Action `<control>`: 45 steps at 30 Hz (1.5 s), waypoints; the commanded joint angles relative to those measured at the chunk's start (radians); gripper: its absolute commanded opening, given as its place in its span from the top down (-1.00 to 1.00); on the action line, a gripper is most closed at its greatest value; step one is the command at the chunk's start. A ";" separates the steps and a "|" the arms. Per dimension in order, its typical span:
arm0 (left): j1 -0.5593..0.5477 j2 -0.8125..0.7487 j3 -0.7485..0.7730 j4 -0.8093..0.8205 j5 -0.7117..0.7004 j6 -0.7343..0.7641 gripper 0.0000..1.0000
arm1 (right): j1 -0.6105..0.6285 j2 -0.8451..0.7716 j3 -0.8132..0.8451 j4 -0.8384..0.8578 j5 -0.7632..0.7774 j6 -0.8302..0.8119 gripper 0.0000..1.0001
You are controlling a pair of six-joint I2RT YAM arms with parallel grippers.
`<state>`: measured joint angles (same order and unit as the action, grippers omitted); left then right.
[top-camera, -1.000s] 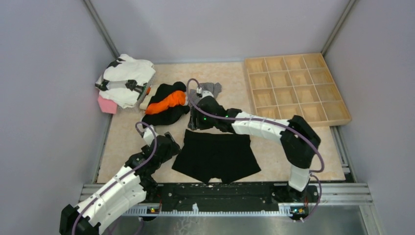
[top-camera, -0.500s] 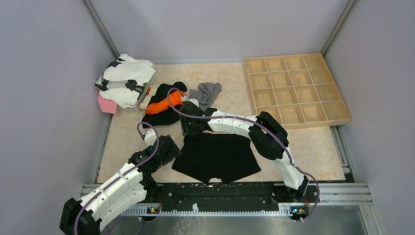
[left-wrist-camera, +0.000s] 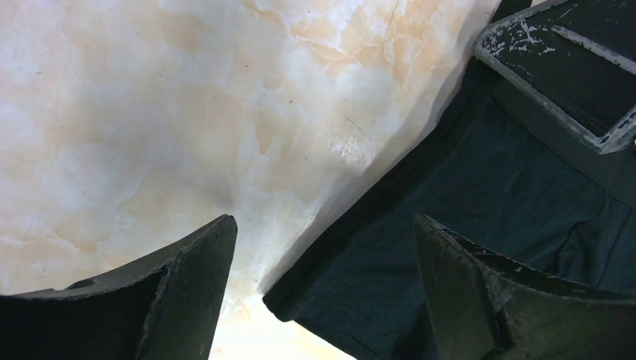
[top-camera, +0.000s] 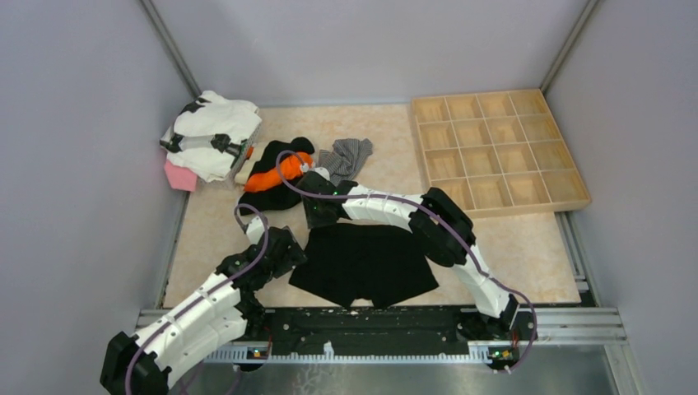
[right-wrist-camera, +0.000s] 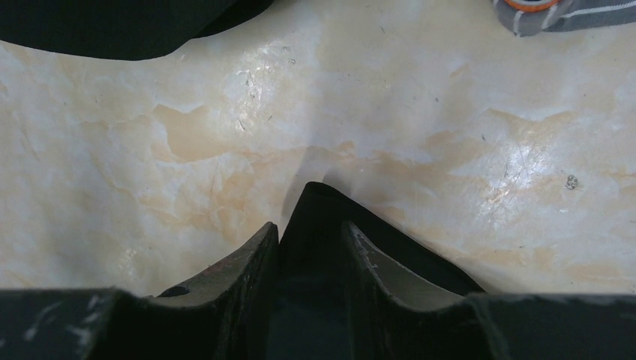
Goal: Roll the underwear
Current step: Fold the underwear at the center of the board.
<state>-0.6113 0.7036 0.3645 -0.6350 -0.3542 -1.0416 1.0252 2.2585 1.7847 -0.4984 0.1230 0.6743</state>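
Where the right claw (right-wrist-camera: 309, 229) meets the worktop (right-wrist-camera: 450, 150), its fingers are drawn nearly together with a peak of black cloth between them, not yet pinched. This is the far left corner of the black underwear (top-camera: 366, 263), so the claw is judged to be about to grip it. The left claw (left-wrist-camera: 322, 232) stands wide apart and holds nothing. It is poised at the garment's left edge, one finger above bare worktop and the other above the cloth.

The black underwear lies spread flat at the near middle of the worktop, between the two arms, with no fold or turn visible in it (rolling has not begun, on this evidence). The grey striped underwear (top-camera: 346, 155) lies crumpled farther back, just beside a black and orange garment (top-camera: 280, 174), and neither claw touches it. A wooden tray (top-camera: 518, 207) of compartments stands at the far right.

Assessment: the task is at its opening stage. One garment is laid out and about to be grasped at a corner. The roll itself, and the whole of the second garment, are outstanding.
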 commanded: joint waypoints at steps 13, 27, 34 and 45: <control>0.002 0.031 -0.032 0.098 0.076 0.072 -0.82 | 0.008 -0.029 0.026 0.010 0.062 -0.019 1.00; 0.002 0.096 -0.041 0.187 0.185 0.175 -0.36 | -0.023 -0.102 -0.058 0.046 0.085 -0.021 1.00; 0.002 0.096 -0.064 0.210 0.210 0.177 -0.33 | -0.040 -0.135 -0.101 0.067 0.129 -0.018 1.00; 0.001 0.103 -0.068 0.238 0.224 0.198 -0.14 | -0.059 -0.159 -0.131 0.066 0.141 -0.032 1.00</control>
<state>-0.6109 0.7967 0.3214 -0.4168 -0.1566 -0.8623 0.9737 2.1719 1.6650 -0.4526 0.2359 0.6548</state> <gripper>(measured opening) 0.609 0.014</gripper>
